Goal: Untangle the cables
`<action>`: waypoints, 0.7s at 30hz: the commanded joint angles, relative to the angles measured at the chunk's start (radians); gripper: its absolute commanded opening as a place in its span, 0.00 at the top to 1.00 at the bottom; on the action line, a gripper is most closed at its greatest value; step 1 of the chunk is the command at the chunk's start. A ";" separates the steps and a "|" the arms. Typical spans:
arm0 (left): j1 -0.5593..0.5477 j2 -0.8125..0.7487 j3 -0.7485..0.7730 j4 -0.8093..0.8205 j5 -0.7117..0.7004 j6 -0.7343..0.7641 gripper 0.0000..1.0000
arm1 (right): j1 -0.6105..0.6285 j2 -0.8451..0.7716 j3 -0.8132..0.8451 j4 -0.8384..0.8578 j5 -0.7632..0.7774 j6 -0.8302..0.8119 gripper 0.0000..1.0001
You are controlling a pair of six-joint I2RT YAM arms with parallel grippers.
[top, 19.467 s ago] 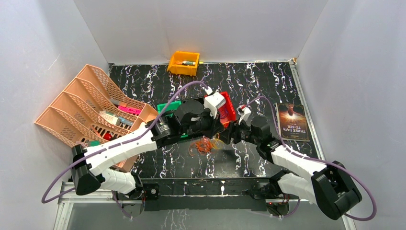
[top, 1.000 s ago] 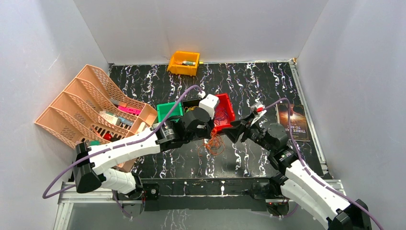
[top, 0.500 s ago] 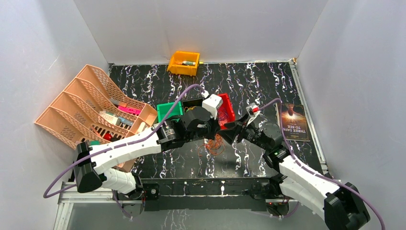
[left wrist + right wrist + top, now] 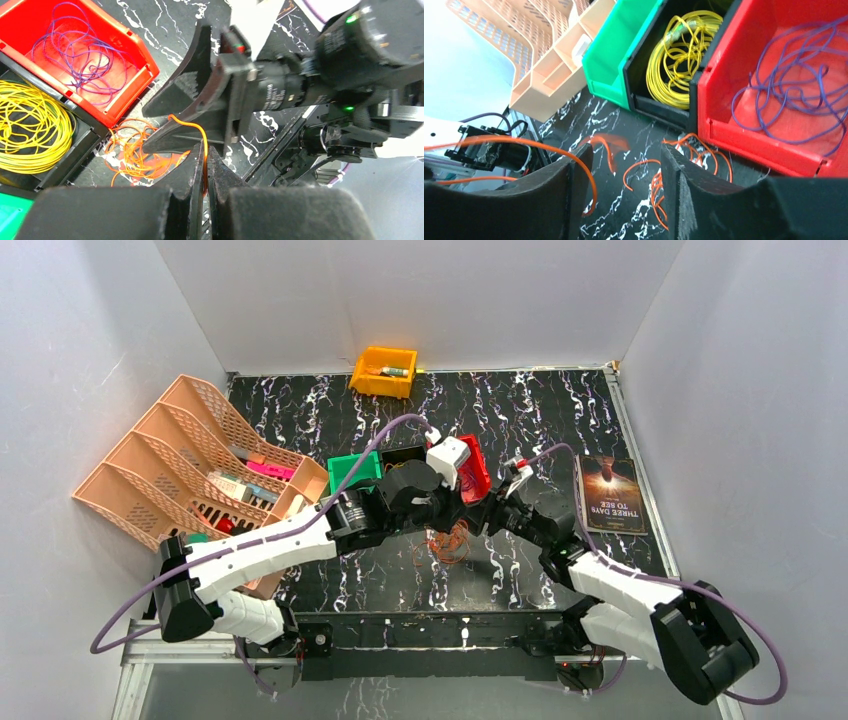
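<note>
Orange cable (image 4: 131,152) is lying in a loose tangle on the black marbled table (image 4: 330,410), just in front of a red bin (image 4: 131,95), and one strand of it is rising from the heap into the left gripper (image 4: 205,152). That gripper's jaws are pressing together on the strand, holding it well above the table. The right gripper (image 4: 626,152) is facing it from close by, hanging low over the same tangle with its jaws standing apart. The same orange strand is curving past one of its fingers (image 4: 559,195) and dipping into the gap, but neither finger is gripping it. Purple cable (image 4: 794,95) is sprawling in loops inside the red bin. Yellow cable (image 4: 676,60) is sitting coiled in a black bin (image 4: 659,107) pressed against the red bin's side, and a green bin (image 4: 611,55) is touching the black one on its other side. In the overhead view both arms are reaching inward and meeting near the middle of the table. A peach desk organiser (image 4: 170,455) is standing at the table's left edge, a book (image 4: 610,492) is lying at the right edge, and a small orange bin (image 4: 385,370) is sitting against the back wall, well apart from the cables
</note>
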 commanded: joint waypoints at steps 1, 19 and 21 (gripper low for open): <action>-0.004 -0.024 0.085 -0.002 0.021 0.001 1.00 | 0.002 0.062 0.018 0.048 -0.010 0.021 0.42; -0.001 -0.057 0.301 -0.144 -0.134 0.108 1.00 | 0.003 0.118 -0.018 -0.025 0.065 0.019 0.60; 0.001 -0.065 0.327 -0.172 -0.174 0.131 1.00 | 0.003 0.104 -0.031 -0.033 0.077 0.020 0.64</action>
